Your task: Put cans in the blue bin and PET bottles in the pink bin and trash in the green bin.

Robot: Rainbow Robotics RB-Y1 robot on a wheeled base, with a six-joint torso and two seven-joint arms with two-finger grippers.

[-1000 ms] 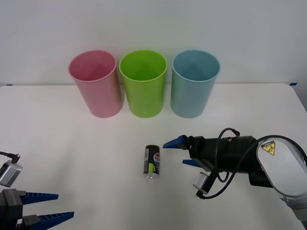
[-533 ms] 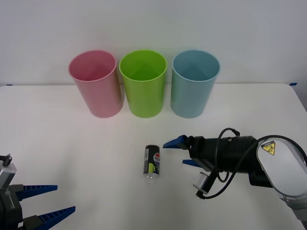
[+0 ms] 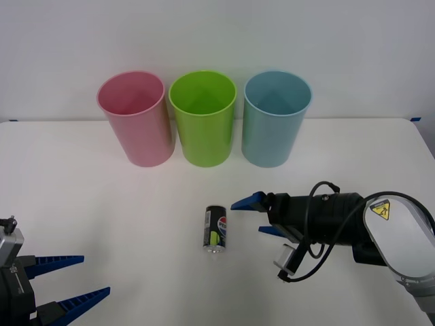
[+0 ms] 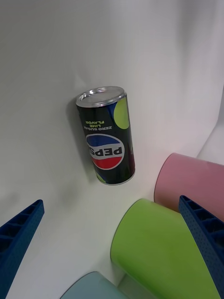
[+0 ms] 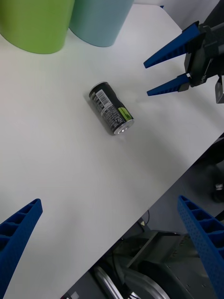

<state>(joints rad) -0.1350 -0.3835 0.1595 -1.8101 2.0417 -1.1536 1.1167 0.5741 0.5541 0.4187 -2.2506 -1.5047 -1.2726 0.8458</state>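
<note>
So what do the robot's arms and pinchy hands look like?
Each gripper has two long, pointed blue ribbed fingers: the right gripper and the left gripper. The right arm is a black cylinder with a looping black cable, then a white shell bearing a yellow warning triangle.

My view: white table [image 3: 102, 217], plain matte top. Far edge, three bins upright in row, sides close together: pink bin [image 3: 136, 122] on my left, green bin [image 3: 203, 122] middle, blue bin [image 3: 275, 122] on my right. Nearer me, black can [image 3: 215, 229] on its side, alone mid-table, well apart from bins, silver end toward me.
</note>
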